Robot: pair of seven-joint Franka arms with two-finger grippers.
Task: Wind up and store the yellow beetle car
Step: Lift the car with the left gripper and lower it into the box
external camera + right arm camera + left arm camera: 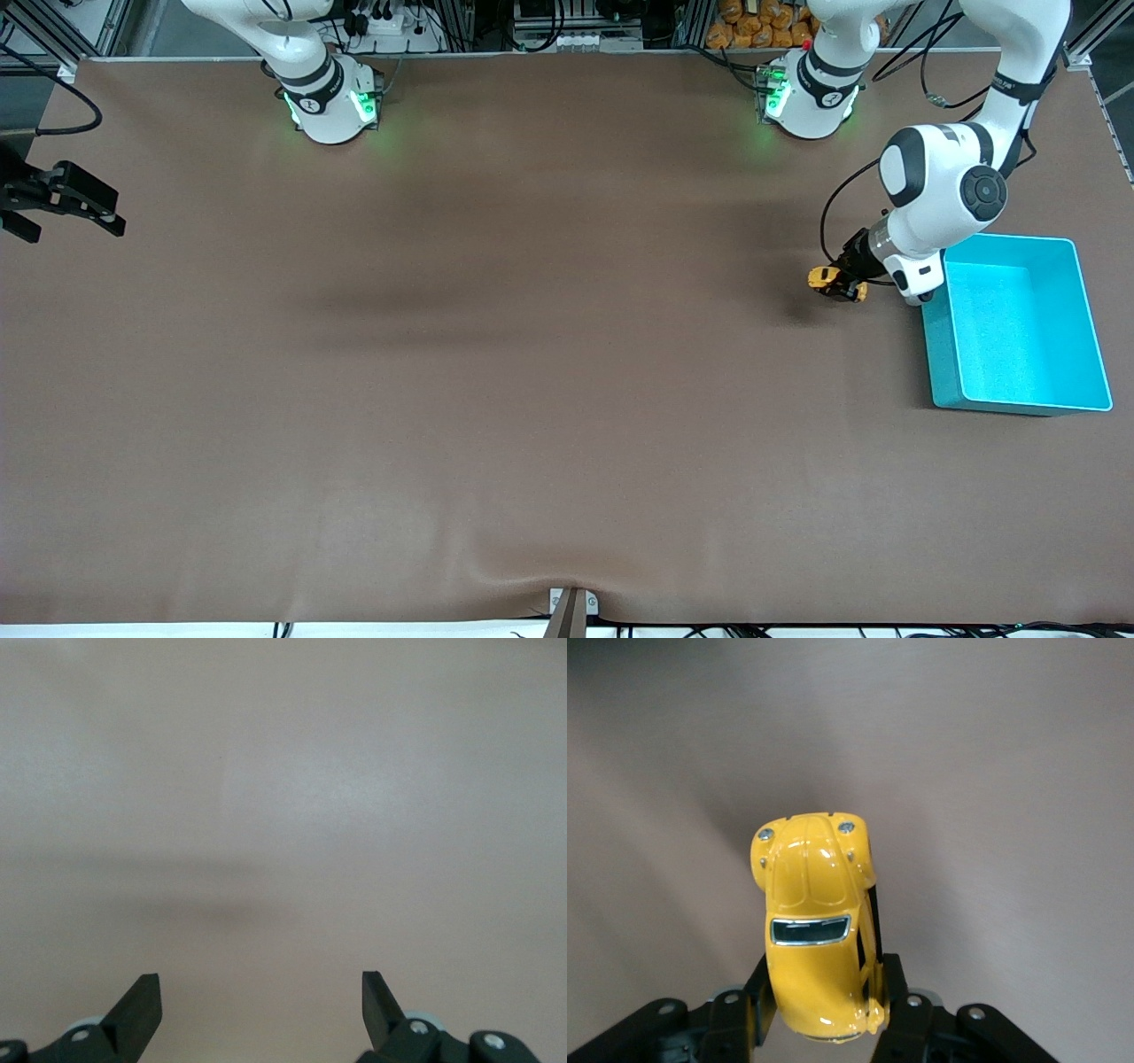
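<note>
The yellow beetle car (826, 278) is small and rounded with dark windows. My left gripper (846, 276) is shut on its rear sides and holds it over the brown mat, beside the teal bin (1077, 292). In the left wrist view the car (815, 921) points away from the camera, with both fingers (890, 979) pressed on its flanks. My right gripper (75, 202) waits at the right arm's end of the table, open and empty; in the right wrist view its gripper (261, 1005) shows only bare mat between the fingertips.
The teal bin holds nothing and stands at the left arm's end of the table. The brown mat (532, 372) covers the whole table. The two arm bases (332, 102) stand along the table edge farthest from the front camera.
</note>
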